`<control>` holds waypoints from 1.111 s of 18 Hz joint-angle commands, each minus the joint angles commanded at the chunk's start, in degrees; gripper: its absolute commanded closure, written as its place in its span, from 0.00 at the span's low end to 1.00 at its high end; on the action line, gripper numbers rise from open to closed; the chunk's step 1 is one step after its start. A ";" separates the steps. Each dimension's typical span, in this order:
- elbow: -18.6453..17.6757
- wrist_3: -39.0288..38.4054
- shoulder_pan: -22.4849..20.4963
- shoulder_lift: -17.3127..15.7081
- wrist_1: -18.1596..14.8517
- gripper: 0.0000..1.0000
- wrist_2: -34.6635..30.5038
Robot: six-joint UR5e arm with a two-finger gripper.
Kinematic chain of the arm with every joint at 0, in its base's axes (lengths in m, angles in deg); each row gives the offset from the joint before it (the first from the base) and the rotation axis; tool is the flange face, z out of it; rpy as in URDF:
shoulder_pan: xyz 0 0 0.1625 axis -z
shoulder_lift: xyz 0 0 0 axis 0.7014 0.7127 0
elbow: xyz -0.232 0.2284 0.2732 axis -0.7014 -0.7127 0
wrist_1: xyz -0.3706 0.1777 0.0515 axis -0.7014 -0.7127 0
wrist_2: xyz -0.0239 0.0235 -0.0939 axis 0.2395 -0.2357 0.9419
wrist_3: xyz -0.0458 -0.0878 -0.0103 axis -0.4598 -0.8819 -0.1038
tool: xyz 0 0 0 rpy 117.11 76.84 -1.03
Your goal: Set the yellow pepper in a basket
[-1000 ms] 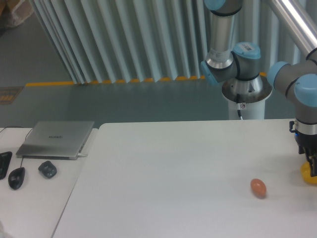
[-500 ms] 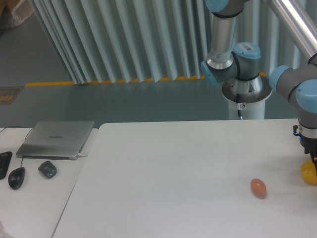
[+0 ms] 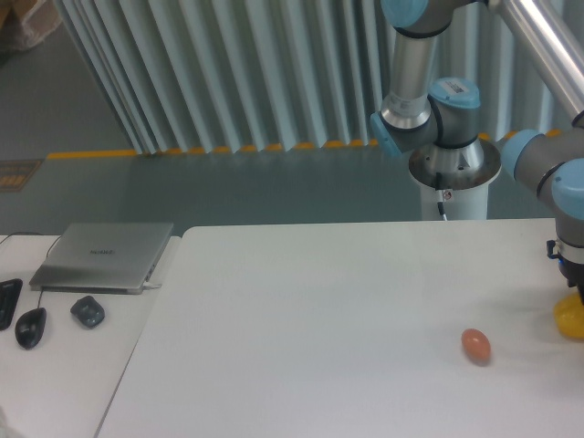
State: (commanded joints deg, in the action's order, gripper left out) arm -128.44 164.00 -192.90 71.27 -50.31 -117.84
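Yellow pepper [image 3: 570,320] sits at table's [image 3: 319,301] right edge, right of the orange egg thing [image 3: 475,346]. Gripper mostly out of frame, can't tell if it's holding. No basket seen. Pepper could roll off.

My arm shifts right, off the frame's edge.
My dark two-finger gripper [image 3: 577,281] slips mostly out of view, uncovering more of the smooth bright-yellow pepper [image 3: 569,319] beneath it.

Single fixed camera: elevated, facing across the white rectangular table [image 3: 347,301] toward the ribbed grey wall [image 3: 228,73]; mid-distance.
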 joint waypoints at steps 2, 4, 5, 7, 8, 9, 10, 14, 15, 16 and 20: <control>0.17 0.00 0.00 0.18 0.00 0.01 -0.09; 0.18 0.00 0.00 0.18 0.00 0.31 -0.09; 0.18 0.00 0.00 0.18 0.00 0.47 -0.09; 0.44 0.00 0.00 0.09 -0.09 0.61 -0.17; 0.61 0.09 0.00 0.00 -0.17 0.64 -0.35; 1.05 0.09 0.00 -0.08 -0.35 0.64 -1.13; 1.92 0.09 0.00 -0.09 -0.87 0.64 -1.49; 6.40 -0.26 0.09 -2.01 -8.67 0.64 -1.32; 7.20 -0.35 0.09 -2.37 -10.09 0.64 -1.06; 7.64 -0.53 0.09 -3.07 -10.89 0.64 -0.97; 9.14 -0.62 0.18 -4.48 -11.34 0.64 -0.18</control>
State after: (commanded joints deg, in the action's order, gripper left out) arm -119.30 163.39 -192.73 66.79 -61.65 -118.02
